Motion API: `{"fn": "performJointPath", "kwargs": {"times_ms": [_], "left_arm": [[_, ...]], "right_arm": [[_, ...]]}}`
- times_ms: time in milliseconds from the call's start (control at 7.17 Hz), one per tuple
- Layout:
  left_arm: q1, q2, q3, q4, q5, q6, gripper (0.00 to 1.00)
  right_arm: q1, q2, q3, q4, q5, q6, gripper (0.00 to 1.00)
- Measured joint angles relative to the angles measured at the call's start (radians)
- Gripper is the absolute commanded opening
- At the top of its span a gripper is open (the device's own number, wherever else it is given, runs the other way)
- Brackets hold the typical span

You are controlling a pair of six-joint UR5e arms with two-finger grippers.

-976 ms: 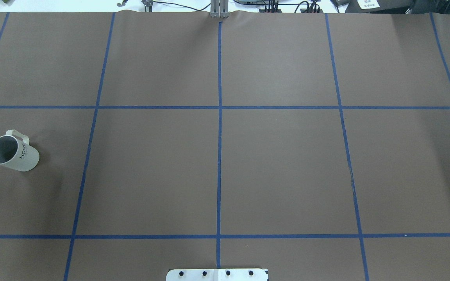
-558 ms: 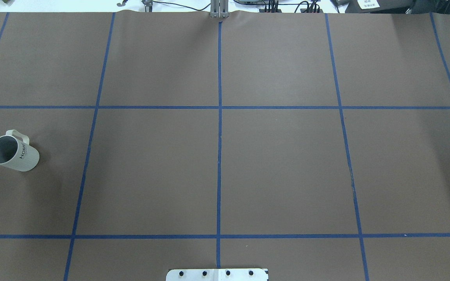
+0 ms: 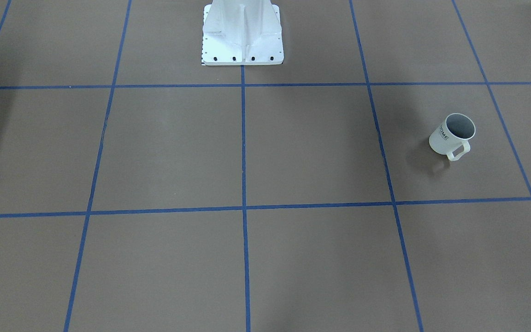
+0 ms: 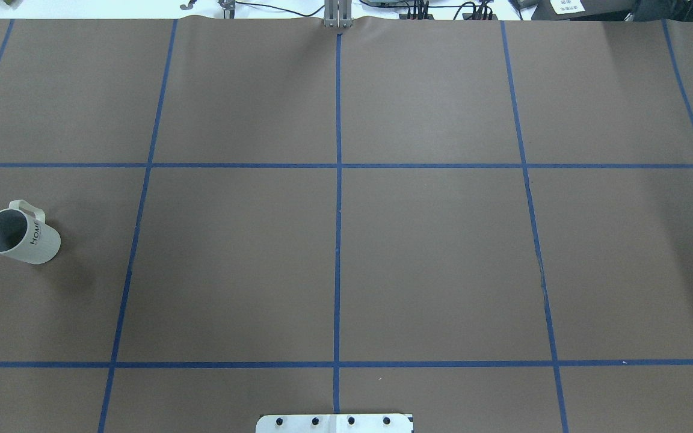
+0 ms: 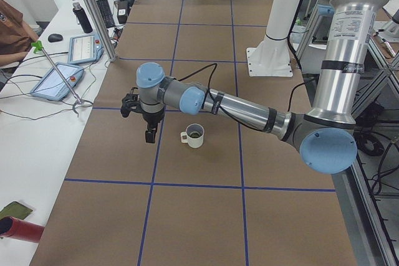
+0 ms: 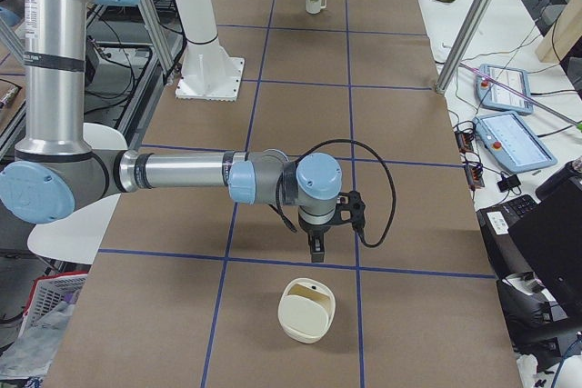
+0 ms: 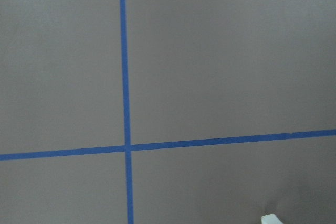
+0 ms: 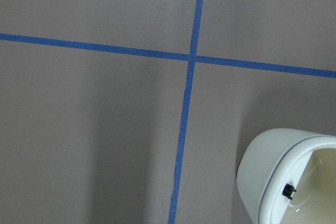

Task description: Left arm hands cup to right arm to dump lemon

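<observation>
The white cup [image 4: 21,234] with "HOME" lettering stands upright at the table's left side; it also shows in the front view [image 3: 452,134] and the exterior left view [image 5: 195,135]. A small greenish lemon [image 5: 196,133] lies inside it. The left arm's gripper [image 5: 149,131] hangs pointing down beside the cup, apart from it. The right arm's gripper [image 6: 316,244] hangs pointing down over the table's other end. Both grippers show only in the side views, so I cannot tell whether they are open or shut.
A cream tub [image 6: 306,311] stands near the right gripper and fills the right wrist view's corner [image 8: 289,177]. The white robot base [image 3: 242,37] stands at mid-table. Blue tape lines [image 4: 337,240] grid the brown table cover. Tablets [image 5: 59,79] lie beyond the table's far edge.
The cup has not moved. A faint shadow on the table to the right of the cup has shifted slightly.
</observation>
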Motion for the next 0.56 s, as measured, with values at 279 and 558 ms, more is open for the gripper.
{"fn": "performJointPath", "kwargs": {"times_ms": [279,558], "left_arm": [[0.1,0.093,-0.004,-0.177,0.008,-0.226,1.0],[0.181,0.186,-0.004,-0.334,0.011,-0.361,1.0]], "right_arm": [[0.0,0.0,0.001,-0.001,0.0,0.0,1.0],[0.0,-0.001,0.001,-0.001,0.0,0.0,1.0]]}}
